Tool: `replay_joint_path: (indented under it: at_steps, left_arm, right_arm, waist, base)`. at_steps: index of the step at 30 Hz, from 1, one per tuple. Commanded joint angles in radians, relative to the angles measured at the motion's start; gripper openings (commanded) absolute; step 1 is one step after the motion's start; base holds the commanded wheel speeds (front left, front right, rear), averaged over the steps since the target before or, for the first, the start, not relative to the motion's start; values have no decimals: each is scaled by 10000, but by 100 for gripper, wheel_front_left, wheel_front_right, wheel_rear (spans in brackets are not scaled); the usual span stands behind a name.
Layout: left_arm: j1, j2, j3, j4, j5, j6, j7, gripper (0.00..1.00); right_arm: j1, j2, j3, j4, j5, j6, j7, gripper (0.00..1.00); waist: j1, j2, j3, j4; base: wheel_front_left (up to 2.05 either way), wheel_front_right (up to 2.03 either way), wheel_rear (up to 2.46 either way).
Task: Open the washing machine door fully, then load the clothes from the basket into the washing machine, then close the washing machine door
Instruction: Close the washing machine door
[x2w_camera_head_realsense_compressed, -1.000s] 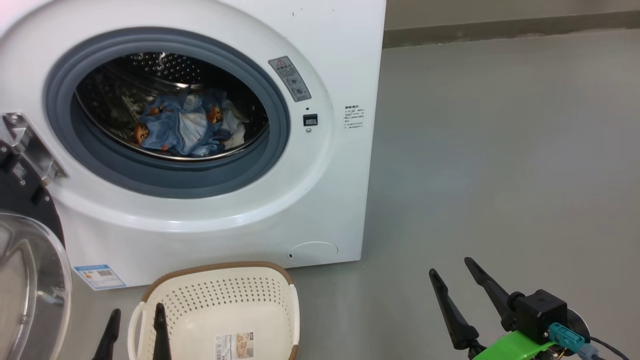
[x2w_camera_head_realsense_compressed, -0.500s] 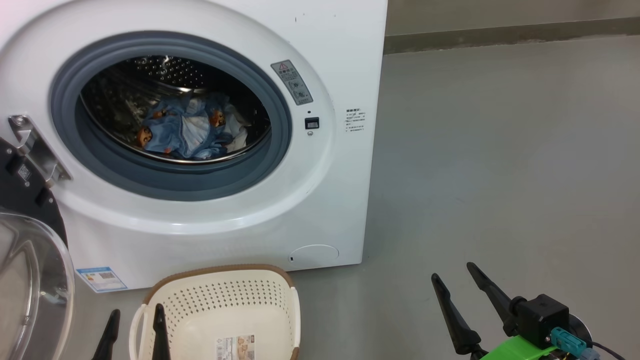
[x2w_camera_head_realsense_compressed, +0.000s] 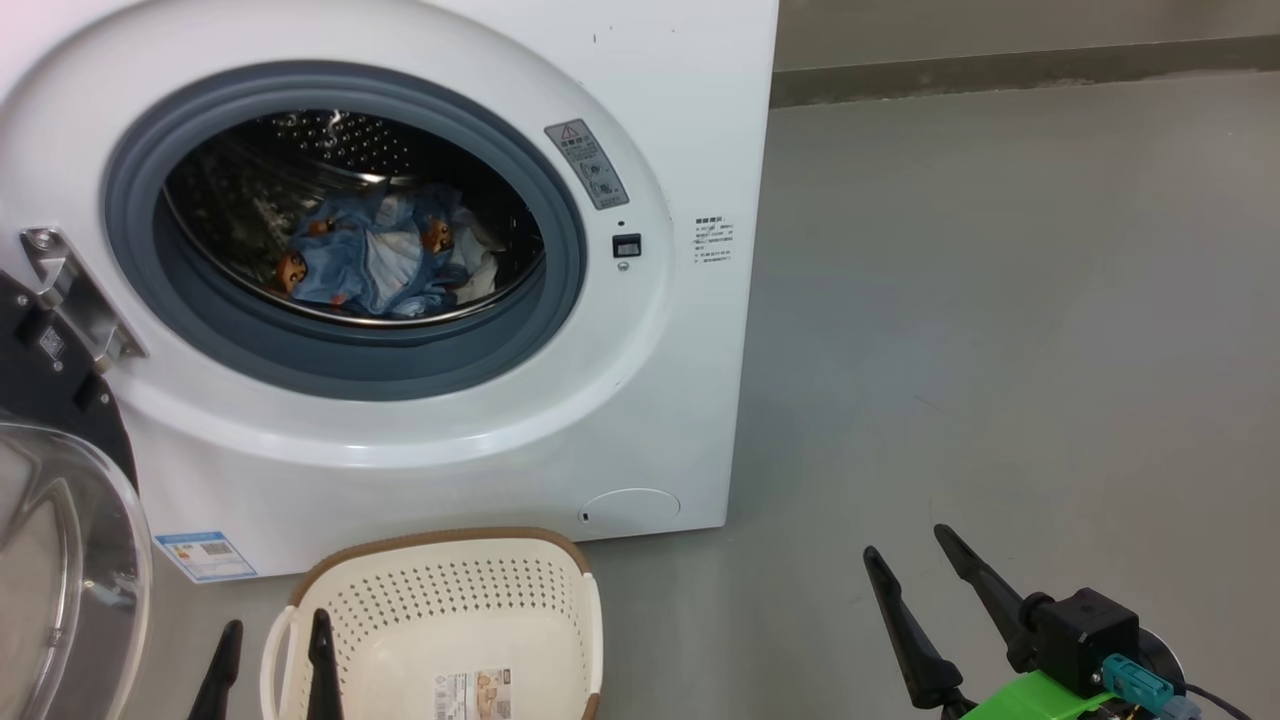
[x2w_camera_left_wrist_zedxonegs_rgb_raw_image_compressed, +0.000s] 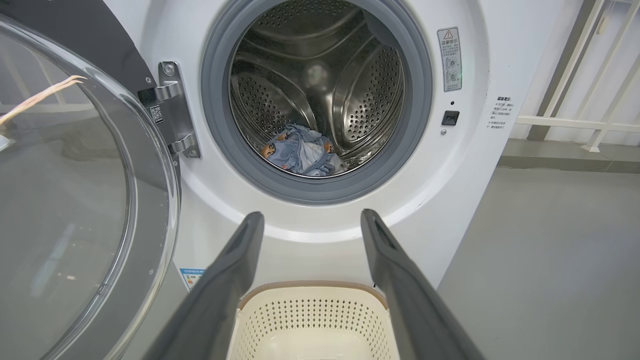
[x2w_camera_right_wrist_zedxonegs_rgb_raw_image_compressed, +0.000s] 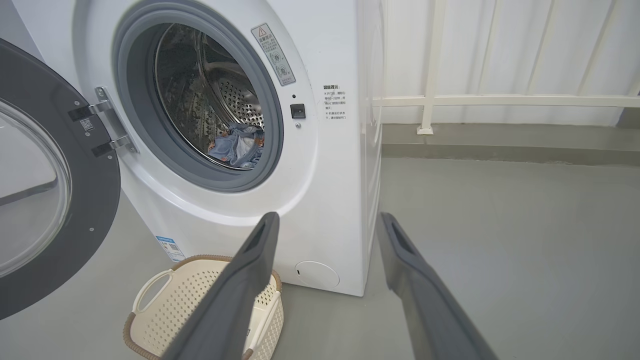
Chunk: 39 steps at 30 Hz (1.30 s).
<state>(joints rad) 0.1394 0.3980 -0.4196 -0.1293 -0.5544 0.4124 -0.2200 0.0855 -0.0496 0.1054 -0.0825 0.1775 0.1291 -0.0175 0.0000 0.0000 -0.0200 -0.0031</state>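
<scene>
The washing machine door (x2w_camera_right_wrist_zedxonegs_rgb_raw_image_compressed: 95, 200) hangs wide open on its hinge (x2w_camera_left_wrist_zedxonegs_rgb_raw_image_compressed: 172, 107) at the left of the washing machine (x2w_camera_head_realsense_compressed: 650, 400), the clothes (x2w_camera_head_realsense_compressed: 375, 265) lie in the drum (x2w_camera_left_wrist_zedxonegs_rgb_raw_image_compressed: 360, 90), and the basket (x2w_camera_head_realsense_compressed: 440, 590) stands on the floor (x2w_camera_head_realsense_compressed: 1000, 300) before it. Our left pincer (x2w_camera_left_wrist_zedxonegs_rgb_raw_image_compressed: 311, 215) and right pincer (x2w_camera_right_wrist_zedxonegs_rgb_raw_image_compressed: 327, 216) are both spread open, holding nothing. We judge the door stiff, weighty and slick on its glossy rim, so we would push the rim's free edge, opposite the hinge.
</scene>
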Motion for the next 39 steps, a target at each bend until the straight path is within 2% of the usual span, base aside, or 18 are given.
replay_joint_path:
  at_steps: [1, 9, 24, 39]
  left_arm:
    - [-309, 218, 330, -243, 41, 139, -54, 100]
    - [-336, 242, 320, -241, 83, 173, -78, 100]
    - [-403, 340, 217, -257, 123, 134, -38, 100]
    - [-453, 356, 154, -264, 127, 172, -44, 100]
  right_arm:
    - [-143, -6, 190, -309, -61, 16, 15, 100]
    - [-133, -6, 199, -316, -53, 16, 7, 100]
    - [-121, -6, 135, -328, -56, 16, 19, 100]
    - [-112, -6, 100, -346, -54, 16, 28, 100]
  waist:
    - [0, 0, -5, 19]
    - [0, 0, -18, 35]
    - [0, 0, 38, 131]
    - [0, 0, 67, 312]
  base:
    - [-16, 16, 0]
    - [-76, 76, 0]
    - [-149, 149, 0]
    - [-16, 16, 0]
